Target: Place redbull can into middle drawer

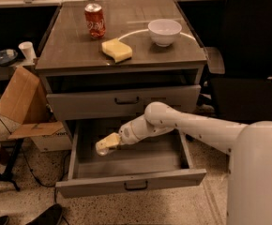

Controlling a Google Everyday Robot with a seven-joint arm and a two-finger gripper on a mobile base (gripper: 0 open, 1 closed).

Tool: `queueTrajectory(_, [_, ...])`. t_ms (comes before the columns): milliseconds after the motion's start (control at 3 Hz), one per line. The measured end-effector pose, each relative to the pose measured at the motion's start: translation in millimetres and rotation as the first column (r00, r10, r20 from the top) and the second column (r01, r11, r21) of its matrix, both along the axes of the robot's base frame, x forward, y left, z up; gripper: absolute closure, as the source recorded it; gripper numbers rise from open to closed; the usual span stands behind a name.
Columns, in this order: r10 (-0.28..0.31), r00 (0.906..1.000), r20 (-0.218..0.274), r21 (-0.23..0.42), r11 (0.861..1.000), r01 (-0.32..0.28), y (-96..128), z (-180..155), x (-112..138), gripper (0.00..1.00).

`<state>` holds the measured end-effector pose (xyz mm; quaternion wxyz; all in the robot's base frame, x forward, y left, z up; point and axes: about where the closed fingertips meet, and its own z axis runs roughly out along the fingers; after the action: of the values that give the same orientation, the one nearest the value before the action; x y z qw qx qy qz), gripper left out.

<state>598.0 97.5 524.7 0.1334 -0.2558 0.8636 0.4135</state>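
The middle drawer (173, 178) is pulled wide open below the upper drawer front (126, 102). My white arm reaches in from the right, and my gripper (107, 144) hangs over the left half of the open drawer, just above its floor. The gripper's tip looks pale yellowish. The redbull can does not show as a separate thing; it may be hidden at the gripper's tip, but I cannot tell. No slim silvery can stands on the cabinet top.
On the cabinet top stand a red-orange soda can (94, 20), a yellow sponge (117, 50) and a white bowl (164, 31). A cardboard box (21, 97) leans at the left. A black chair (248, 55) stands at the right.
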Motion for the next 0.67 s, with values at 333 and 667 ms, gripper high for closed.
queueTrajectory(333, [0.000,0.9989,-0.048,0.020,1.000,0.000,14.6,-44.5,9.1,0.97])
queueTrajectory(667, [-0.029,0.9981,-0.055,0.051,0.998,0.032,19.6,-52.1,15.2,0.75])
